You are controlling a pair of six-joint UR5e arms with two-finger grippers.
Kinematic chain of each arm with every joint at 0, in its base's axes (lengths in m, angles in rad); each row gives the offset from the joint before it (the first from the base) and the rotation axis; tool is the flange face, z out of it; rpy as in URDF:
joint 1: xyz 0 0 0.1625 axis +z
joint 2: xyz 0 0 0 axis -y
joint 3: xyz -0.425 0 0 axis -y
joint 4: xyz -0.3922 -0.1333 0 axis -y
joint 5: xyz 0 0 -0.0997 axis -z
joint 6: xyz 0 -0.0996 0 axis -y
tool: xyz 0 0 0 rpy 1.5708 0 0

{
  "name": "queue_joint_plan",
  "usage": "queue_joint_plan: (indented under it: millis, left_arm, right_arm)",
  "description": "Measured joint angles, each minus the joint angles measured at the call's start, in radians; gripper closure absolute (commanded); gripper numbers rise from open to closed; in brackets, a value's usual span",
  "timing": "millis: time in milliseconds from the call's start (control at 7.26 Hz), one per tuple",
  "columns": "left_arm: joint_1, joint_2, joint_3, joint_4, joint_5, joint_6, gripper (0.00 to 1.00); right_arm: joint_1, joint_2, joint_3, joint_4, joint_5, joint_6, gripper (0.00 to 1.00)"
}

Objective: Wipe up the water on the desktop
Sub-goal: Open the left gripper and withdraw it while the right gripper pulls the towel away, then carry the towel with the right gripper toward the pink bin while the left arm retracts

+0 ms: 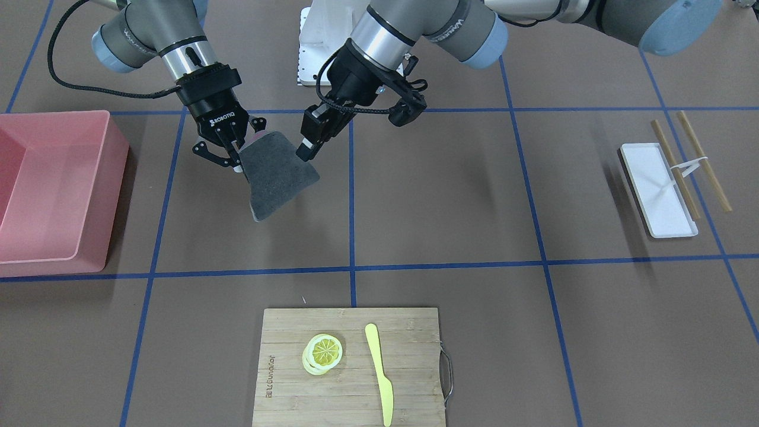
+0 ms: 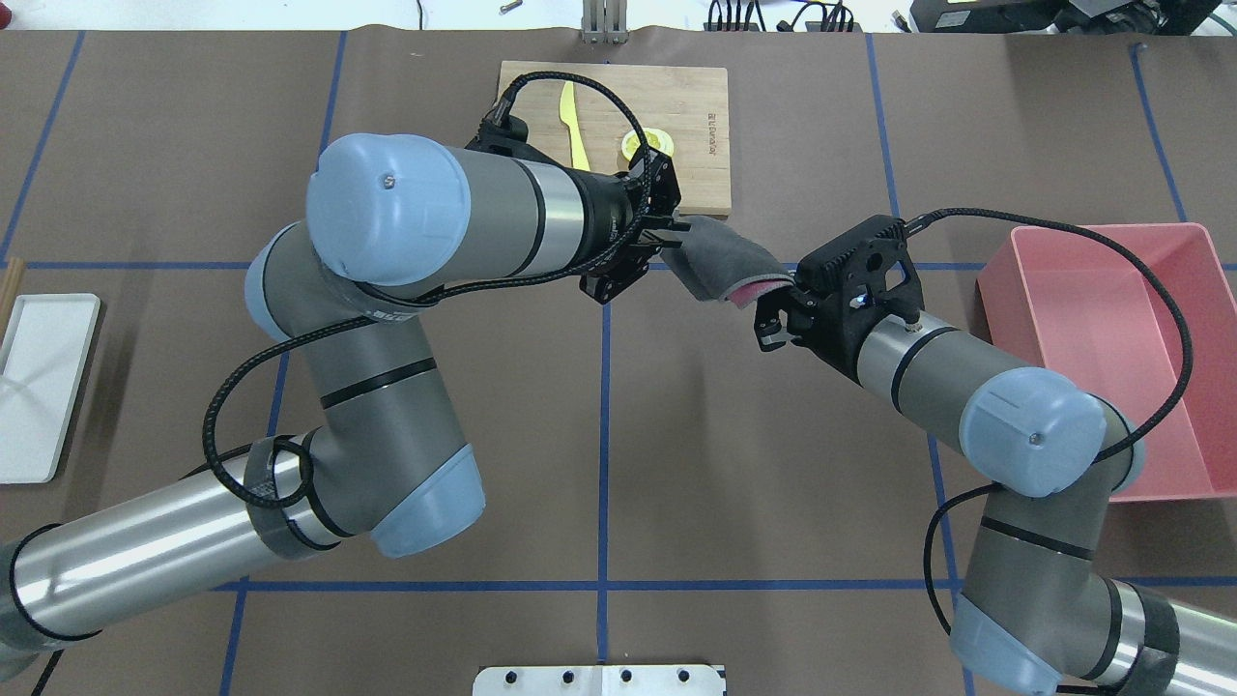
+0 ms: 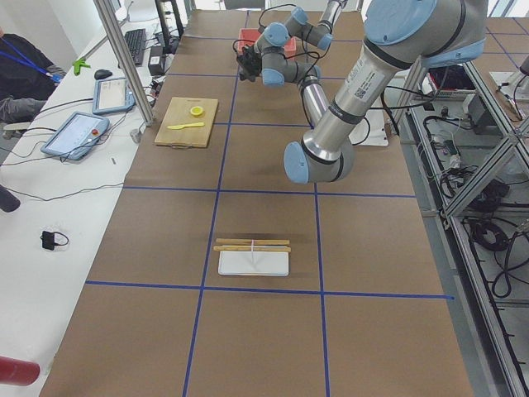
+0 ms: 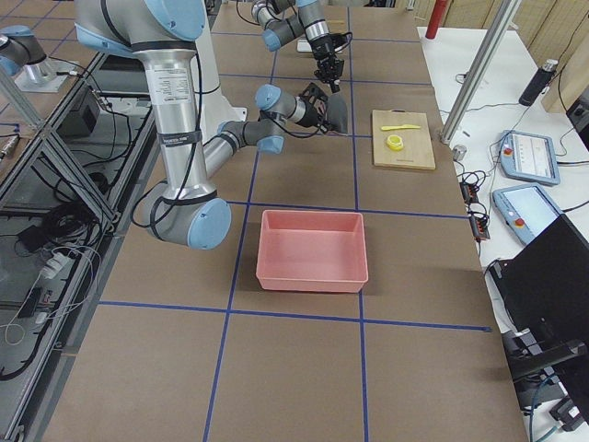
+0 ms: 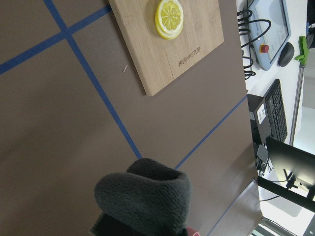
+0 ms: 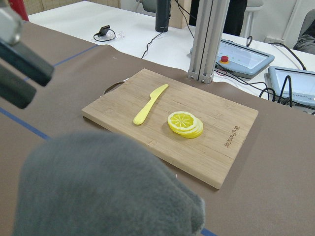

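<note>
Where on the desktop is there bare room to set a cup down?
Bare desktop lies between the cloth and the white tray, and on both sides of the cutting board. It is crowded toward the pink bin, where the right jaws hold the cloth with the left jaws close by.

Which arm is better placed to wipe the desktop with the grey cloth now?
Probably the right: the right gripper pinches the grey cloth above the desktop. The left gripper only sits at its edge, grip unclear.
</note>
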State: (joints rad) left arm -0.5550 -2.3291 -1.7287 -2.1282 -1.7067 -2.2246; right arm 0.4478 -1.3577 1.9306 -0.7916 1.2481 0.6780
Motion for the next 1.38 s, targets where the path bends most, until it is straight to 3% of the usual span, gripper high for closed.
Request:
queue_joint_plan:
  millis: [551,827,1102,1378]
  left_arm:
    - [-0.013,0.079,-0.055,0.082,-0.004,0.228,0.01]
    - [-0.040,0.109,-0.085,0.196,-0.032,0.407,0.01]
    - [-0.074,0.146,-0.143,0.320,-0.045,0.713,0.01]
    - [-0.120,0.194,-0.181,0.362,-0.044,1.019,0.01]
  right_arm:
    - [0.008,0.002,0.001,0.000,0.000,0.000,1.00]
    - [0.017,0.002,-0.001,-0.003,-0.001,0.001,1.00]
    - [0.019,0.001,-0.003,-0.004,-0.002,0.002,1.00]
    - [0.021,-0.001,-0.004,-0.005,-0.003,0.002,1.00]
